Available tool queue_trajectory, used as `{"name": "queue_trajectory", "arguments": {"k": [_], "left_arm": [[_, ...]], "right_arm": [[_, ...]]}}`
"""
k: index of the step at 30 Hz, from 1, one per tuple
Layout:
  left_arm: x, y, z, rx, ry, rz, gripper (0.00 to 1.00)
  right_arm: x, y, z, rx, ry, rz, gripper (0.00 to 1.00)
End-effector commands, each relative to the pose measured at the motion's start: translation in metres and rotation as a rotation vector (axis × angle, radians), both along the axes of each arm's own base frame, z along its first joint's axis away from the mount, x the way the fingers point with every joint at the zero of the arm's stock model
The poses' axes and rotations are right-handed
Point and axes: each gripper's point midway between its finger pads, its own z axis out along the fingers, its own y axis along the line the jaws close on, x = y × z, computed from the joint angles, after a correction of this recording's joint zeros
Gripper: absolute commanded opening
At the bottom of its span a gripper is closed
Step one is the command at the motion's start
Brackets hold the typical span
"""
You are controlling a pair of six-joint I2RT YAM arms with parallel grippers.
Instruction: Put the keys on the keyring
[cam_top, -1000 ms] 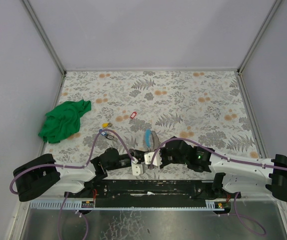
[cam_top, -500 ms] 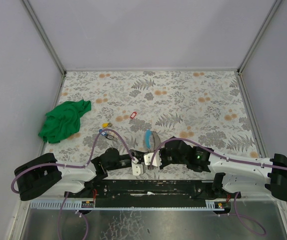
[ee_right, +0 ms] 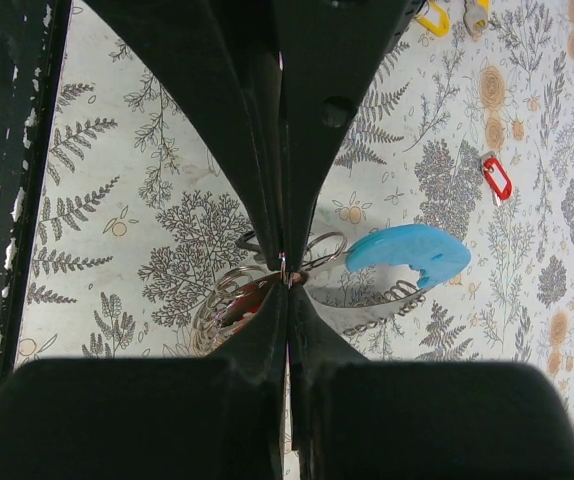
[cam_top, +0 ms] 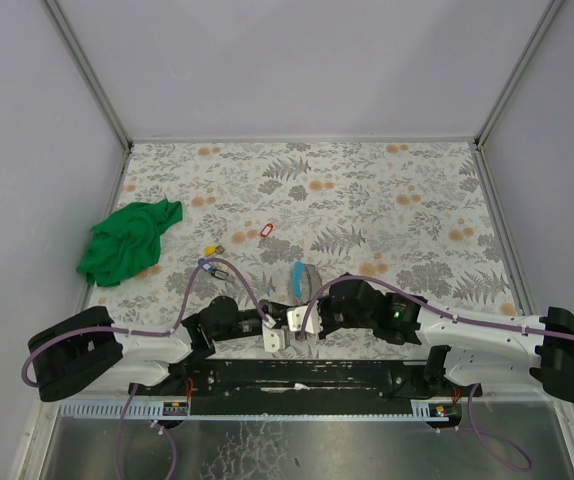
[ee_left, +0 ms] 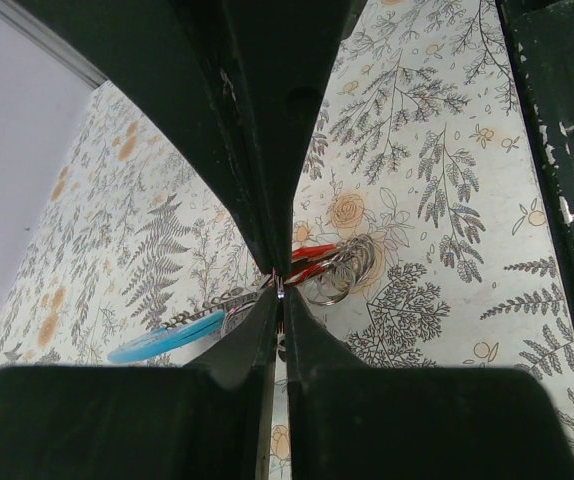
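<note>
keyring (ee_right: 407,252) lies at the near middle of the table (cam_top: 387,190), just ahead of where the two arms meet, its light-blue arc running away from the bases. left gripper (ee_left: 279,290) and right gripper (ee_right: 284,268) face each other tip to tip, each with jaws pressed tight on what looks like thin wire of the ring. a red tag (ee_left: 312,252) hangs in the bunch of loops beneath them. the loose keys lie apart from the pinch, farther out and to the left: a red-tagged key (cam_top: 264,231) nearest, then a yellow-tagged key (cam_top: 210,250) and a dark-tagged key (cam_top: 215,268) toward the green cloth (cam_top: 127,240). in my judgement the left arm has the shorter reach to them, so the right should hold the ring while the left lets go to fetch.
</note>
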Motion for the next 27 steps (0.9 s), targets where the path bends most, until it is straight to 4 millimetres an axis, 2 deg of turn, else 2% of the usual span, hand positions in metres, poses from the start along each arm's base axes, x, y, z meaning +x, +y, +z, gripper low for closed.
{"name": "queue_trajectory", "arguments": {"k": [1, 8, 17, 27], "left_arm": [[-0.011, -0.012, 0.054, -0.18, -0.097, -0.072, 0.0], [-0.013, -0.01, 0.053, -0.159, -0.107, -0.079, 0.0], [-0.018, -0.009, 0.058, -0.158, -0.117, -0.096, 0.0], [-0.018, -0.007, 0.059, -0.166, -0.106, -0.094, 0.0]], "right_arm": [[-0.01, 0.036, 0.048, 0.202, -0.02, 0.079, 0.0], [-0.009, 0.026, 0.04, 0.144, 0.051, 0.038, 0.0], [-0.005, 0.016, 0.043, 0.151, 0.225, 0.036, 0.0], [-0.001, 0.006, 0.044, 0.15, 0.327, 0.042, 0.0]]}}
